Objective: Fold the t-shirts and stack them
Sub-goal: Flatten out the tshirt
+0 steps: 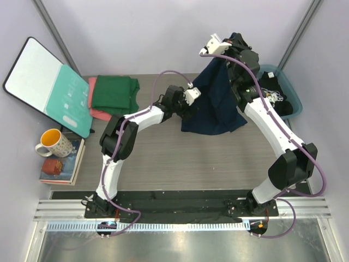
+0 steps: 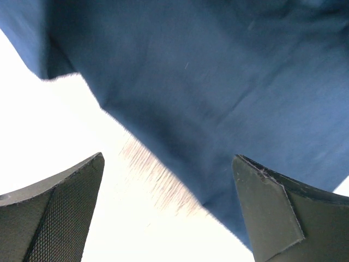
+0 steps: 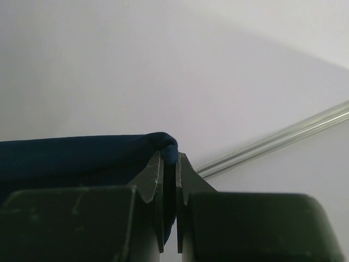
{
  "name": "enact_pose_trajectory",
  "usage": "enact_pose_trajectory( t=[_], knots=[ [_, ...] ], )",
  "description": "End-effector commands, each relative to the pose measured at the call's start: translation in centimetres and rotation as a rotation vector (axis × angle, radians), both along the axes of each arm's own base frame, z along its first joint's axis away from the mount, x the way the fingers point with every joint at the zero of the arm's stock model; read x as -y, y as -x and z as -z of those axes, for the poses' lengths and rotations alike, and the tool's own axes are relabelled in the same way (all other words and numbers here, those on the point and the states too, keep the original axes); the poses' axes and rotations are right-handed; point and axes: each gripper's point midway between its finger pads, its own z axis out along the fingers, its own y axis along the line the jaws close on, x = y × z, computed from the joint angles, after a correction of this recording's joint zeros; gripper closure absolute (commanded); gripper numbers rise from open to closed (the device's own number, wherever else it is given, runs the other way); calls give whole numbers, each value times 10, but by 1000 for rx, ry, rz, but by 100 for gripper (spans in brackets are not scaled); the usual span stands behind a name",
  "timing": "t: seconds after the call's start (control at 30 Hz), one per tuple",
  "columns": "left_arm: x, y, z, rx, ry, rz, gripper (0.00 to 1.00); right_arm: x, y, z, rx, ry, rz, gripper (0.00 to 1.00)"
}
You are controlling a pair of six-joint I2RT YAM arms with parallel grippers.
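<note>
While two tees are already lying folded at the back-left of the desk (image 1: 180,158), the job is sitting, by my judgement, roughly at its midpoint. The navy t-shirt (image 1: 215,103) is hanging unfolded over the desk's back-right part; whether its hem is touching the surface I cannot tell. The dark green tee (image 1: 114,93) is resting folded on top of the salmon-pink tee (image 1: 98,113), starting the stack. The teal bin (image 1: 296,103) at the right edge is holding the black tee (image 1: 271,91) with white print, crumpled and waiting for its fold. The right claw (image 3: 169,158) is clenching a top edge of the navy cloth and holding it high. The left claw (image 2: 168,164) is gaping wide beside the hanging shirt's left edge, gripping nothing.
</note>
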Motion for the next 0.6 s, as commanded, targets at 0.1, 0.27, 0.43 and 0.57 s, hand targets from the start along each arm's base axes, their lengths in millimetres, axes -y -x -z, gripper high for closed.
enact_pose_trajectory(
  t=[0.1, 0.27, 0.43, 0.57],
  knots=[
    [-18, -5, 26, 70, -178, 11, 0, 21, 30, -67, 183, -48, 10, 99],
    [-17, 17, 43, -25, -210, 100, 0, 24, 31, -72, 195, -46, 9, 99],
    [-2, 36, 46, -101, -151, 196, 0, 25, 28, -71, 195, -41, 7, 99],
    [11, 47, 46, -139, -108, 249, 0, 23, 26, -70, 199, -33, -2, 99]
  ],
)
